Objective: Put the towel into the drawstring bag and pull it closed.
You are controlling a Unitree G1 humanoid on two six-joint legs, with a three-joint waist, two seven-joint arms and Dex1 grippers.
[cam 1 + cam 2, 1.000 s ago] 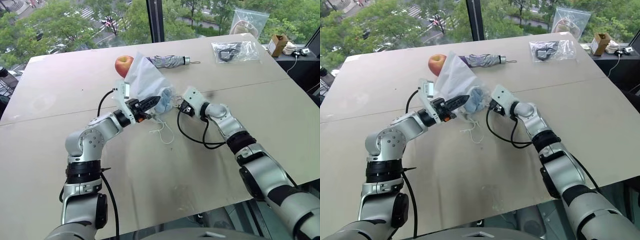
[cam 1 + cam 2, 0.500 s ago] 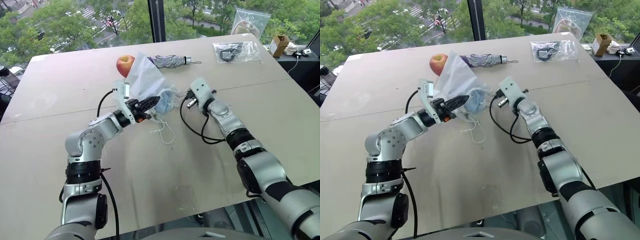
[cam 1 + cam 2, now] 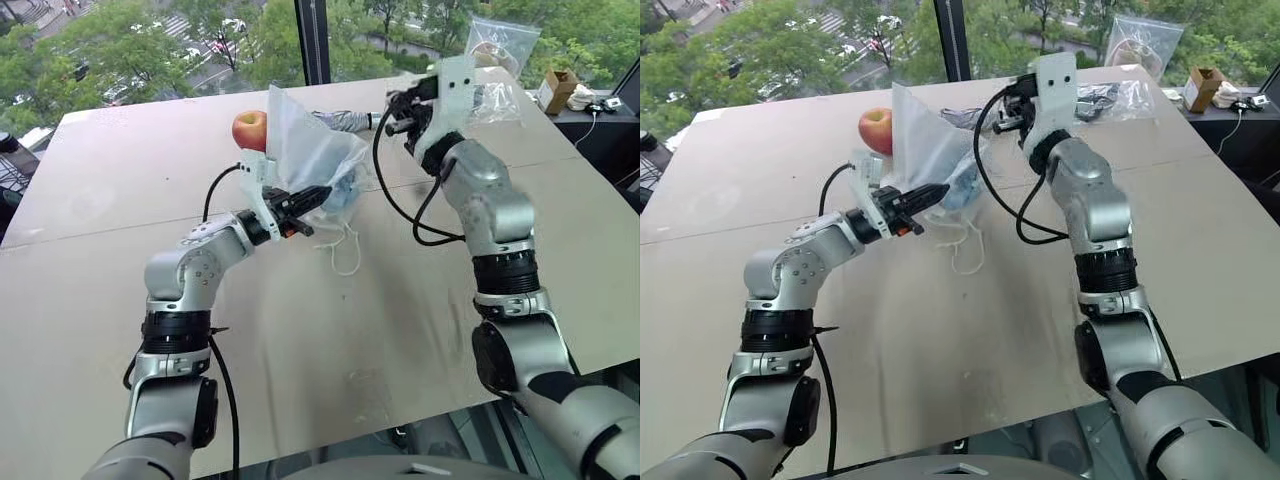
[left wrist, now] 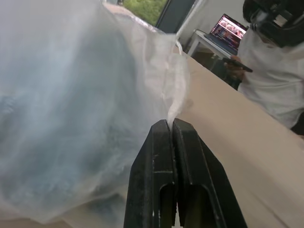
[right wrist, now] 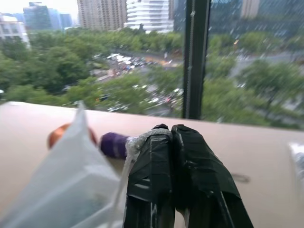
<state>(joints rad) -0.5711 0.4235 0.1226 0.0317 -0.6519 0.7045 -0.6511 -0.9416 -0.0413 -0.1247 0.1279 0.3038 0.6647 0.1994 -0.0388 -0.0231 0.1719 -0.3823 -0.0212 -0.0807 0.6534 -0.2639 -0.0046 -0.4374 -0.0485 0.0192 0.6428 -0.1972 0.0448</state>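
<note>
Pinching drawstring bag (image 3: 305, 150): left hand (image 3: 322, 190) level, right hand (image 5: 171, 135) raised, both clamped.

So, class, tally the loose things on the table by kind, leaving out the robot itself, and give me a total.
Fabric bag: 1, the white drawstring bag
Cloth: 1, the blue towel inside that bag
Fruit: 1, the apple
Umbrella: 1, folded, purple-grey
Clear plastic zip bags: 2
Total: 6
</note>
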